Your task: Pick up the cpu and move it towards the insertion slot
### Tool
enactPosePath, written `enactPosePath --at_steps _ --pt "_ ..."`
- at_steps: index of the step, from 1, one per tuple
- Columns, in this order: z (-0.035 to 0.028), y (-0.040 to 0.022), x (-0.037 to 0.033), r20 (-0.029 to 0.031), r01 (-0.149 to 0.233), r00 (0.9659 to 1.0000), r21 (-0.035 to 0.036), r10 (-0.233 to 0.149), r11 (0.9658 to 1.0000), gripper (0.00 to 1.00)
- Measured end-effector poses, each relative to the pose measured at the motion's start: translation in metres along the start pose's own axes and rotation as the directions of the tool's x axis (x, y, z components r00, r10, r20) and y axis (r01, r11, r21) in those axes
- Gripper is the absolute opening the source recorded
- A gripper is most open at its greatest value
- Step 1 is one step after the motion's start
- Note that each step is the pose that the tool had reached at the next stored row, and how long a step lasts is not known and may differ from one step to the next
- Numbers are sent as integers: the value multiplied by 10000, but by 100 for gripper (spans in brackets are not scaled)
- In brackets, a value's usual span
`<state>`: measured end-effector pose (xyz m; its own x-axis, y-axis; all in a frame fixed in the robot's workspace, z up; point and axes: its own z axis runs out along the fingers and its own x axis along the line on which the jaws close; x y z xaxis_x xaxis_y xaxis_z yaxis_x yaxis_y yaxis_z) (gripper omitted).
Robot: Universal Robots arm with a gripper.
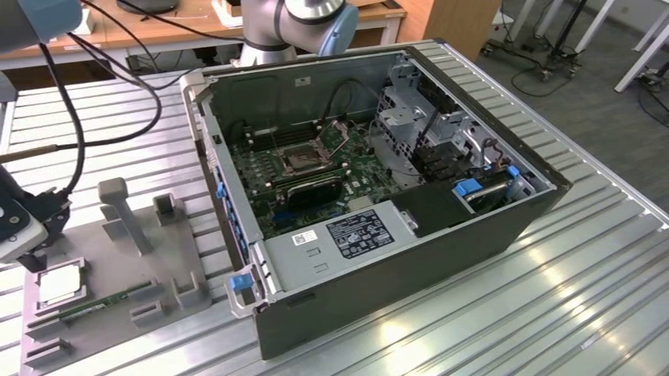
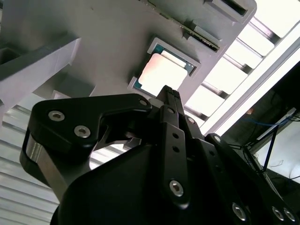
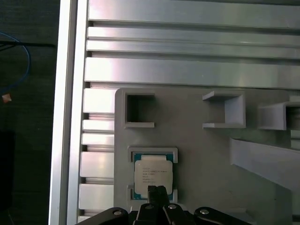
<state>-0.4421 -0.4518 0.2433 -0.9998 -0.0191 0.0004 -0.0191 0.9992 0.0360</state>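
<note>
Jaws pressed together over edge of cpu (image 3: 151,172), seated in grey fixture (image 3: 197,154).

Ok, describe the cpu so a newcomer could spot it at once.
At the exterior view's left, beside the open computer case, lies a grey fixture plate. The cpu sits recessed in it: a flat silvery square, not the long green memory stick alongside.

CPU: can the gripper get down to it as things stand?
Probably yes. The gripper hovers just above the cpu, which lies uncovered in its grey holder, with nothing between them; its jaws look shut, though.
</note>
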Motion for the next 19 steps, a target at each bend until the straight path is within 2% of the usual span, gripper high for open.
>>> enactPosePath --at_steps 10,19 --pt "114 -31 1 -2 0 10000 1 0 10000 11" --pt "162 -55 1 -3 0 10000 2 0 10000 11"
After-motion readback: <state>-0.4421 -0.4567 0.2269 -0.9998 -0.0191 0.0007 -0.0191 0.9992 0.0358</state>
